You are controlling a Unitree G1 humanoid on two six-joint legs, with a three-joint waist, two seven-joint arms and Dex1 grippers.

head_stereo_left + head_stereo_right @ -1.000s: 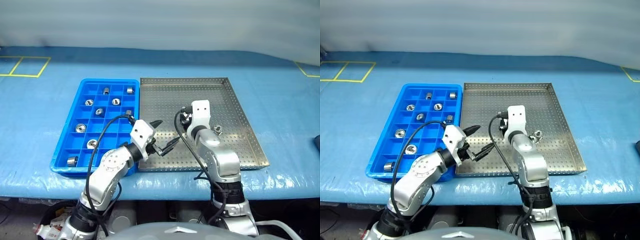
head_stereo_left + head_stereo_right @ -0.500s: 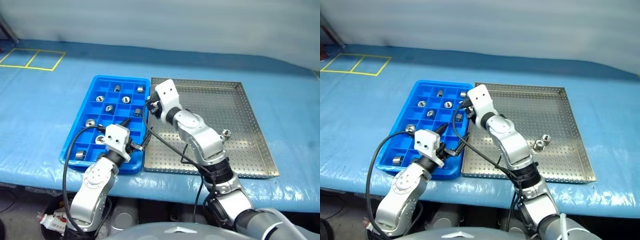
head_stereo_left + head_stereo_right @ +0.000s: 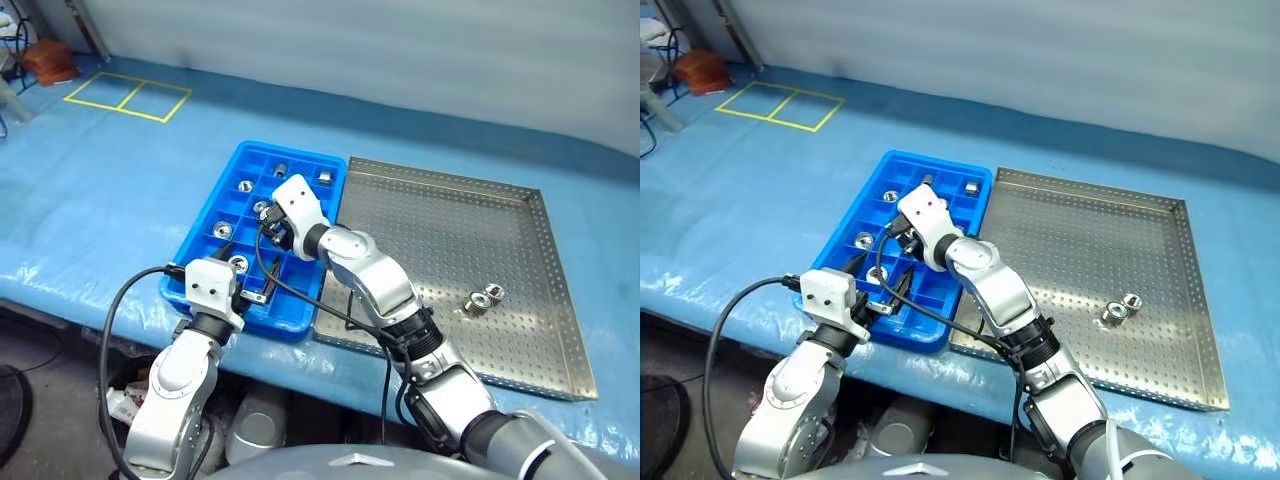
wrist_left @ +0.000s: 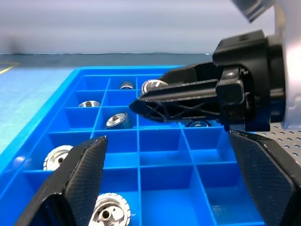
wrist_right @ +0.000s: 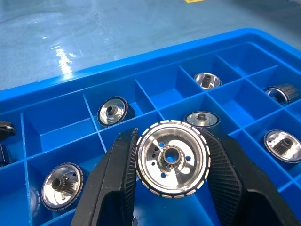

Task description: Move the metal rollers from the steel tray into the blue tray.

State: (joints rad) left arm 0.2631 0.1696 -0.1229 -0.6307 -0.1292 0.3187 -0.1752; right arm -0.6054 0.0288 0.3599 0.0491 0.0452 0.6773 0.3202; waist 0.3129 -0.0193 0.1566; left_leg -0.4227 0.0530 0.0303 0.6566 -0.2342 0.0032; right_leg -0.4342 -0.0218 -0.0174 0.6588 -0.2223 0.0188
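Right wrist view, right hand (image 5: 171, 188) clamping roller (image 5: 172, 157)

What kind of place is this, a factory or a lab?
Probably a workshop or test bench for sorting parts: a blue tray with compartments holding metal rollers, a perforated steel tray, and yellow table markings.

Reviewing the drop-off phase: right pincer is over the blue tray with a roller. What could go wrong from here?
1. The right pincer grips the metal roller by its rim alone; it could slip and land across a divider of the blue tray.
2. Several compartments already hold rollers, so a release above one may stack or bounce.
3. The open left pincer sits close to the right one over the tray; they could collide.
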